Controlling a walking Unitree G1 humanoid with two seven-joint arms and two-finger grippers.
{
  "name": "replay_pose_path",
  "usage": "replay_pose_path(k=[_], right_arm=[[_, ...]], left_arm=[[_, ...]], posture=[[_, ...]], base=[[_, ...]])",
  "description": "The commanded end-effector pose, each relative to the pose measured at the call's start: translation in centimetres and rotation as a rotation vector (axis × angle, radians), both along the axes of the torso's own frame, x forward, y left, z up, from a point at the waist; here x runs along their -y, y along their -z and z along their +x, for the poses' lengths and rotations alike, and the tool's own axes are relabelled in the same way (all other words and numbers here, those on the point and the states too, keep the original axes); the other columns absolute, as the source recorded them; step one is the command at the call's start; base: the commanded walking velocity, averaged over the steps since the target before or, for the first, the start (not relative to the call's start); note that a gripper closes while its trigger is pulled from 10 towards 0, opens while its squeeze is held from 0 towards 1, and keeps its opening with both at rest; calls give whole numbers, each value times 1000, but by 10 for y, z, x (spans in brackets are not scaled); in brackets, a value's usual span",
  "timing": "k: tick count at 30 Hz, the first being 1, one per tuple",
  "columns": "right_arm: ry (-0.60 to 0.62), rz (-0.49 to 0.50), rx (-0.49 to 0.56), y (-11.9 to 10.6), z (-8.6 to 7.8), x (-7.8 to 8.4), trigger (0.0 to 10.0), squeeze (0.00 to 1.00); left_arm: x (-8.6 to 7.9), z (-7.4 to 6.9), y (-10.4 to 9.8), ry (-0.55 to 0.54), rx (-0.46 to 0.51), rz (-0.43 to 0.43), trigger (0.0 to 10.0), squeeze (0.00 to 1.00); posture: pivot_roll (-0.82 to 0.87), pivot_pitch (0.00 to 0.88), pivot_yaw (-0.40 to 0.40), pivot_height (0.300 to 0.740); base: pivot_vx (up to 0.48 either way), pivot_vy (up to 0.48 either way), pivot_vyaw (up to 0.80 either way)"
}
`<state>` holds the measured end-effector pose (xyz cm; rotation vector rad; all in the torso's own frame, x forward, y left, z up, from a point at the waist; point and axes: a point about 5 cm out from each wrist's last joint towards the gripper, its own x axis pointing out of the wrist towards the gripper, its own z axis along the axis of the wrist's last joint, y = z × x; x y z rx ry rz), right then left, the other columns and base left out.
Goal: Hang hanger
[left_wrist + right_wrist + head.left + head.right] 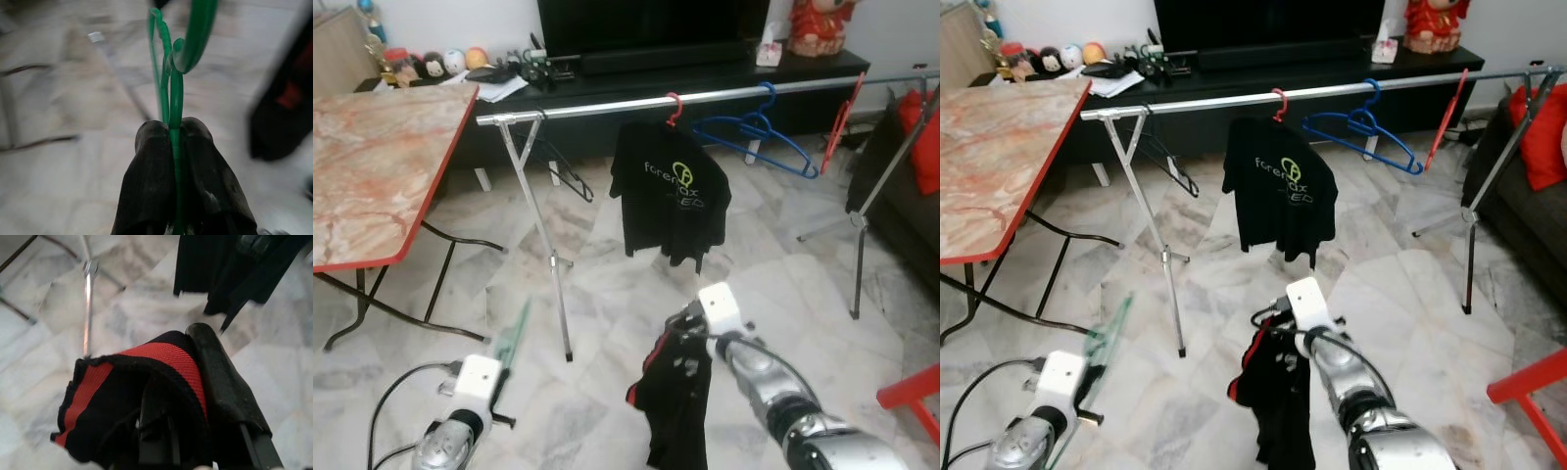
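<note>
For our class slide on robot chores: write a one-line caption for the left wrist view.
Left gripper pinching the wire of a green hanger above a blurred marble floor.

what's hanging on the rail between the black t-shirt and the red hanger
A blue hanger, empty, hangs on the rail between the black t-shirt and the red hanger, seen in both eye views.

The left gripper [175, 134] has its two black fingers [149, 181] pressed together on the thin stem of a green hanger [175, 93]. Beyond the fingertips the hanger's wire twists and bends into a curved hook. Past the hanger lies a blurred pale marble floor [63, 161], with a slim metal rod [120, 73] slanting across it and a dark cloth with a red patch [286, 105] off to one side of the hanger
</note>
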<state>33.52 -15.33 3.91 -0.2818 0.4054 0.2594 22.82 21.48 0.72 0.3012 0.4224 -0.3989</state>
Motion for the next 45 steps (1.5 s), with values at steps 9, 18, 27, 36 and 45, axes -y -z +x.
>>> replay_pose_path(k=[9,18,27,36,45], right_arm=[[-62,-80,54,-15,11,-15,10000,0],[-86,-130,74,-23,17,-16,10000,0],[-189,-115,96,-28,18,-27,10000,0],[-182,-88,76,-26,16,-28,10000,0],[-259,-33,35,-22,12,-41,10000,0]], left_arm=[[15,-9,-45,338,-128,1,10000,0],[26,-21,-65,483,-217,-18,10000,0],[41,-13,-77,468,-183,-56,10000,0],[48,-7,-77,436,-177,-63,10000,0],[52,5,-79,383,-123,-58,10000,0]], posture=[[-19,8,59,740],[-19,0,56,740],[-26,0,56,740],[-33,0,60,740],[-31,0,58,740]], base=[[0,0,0],[0,0,0],[0,0,0],[0,0,0],[0,0,0]])
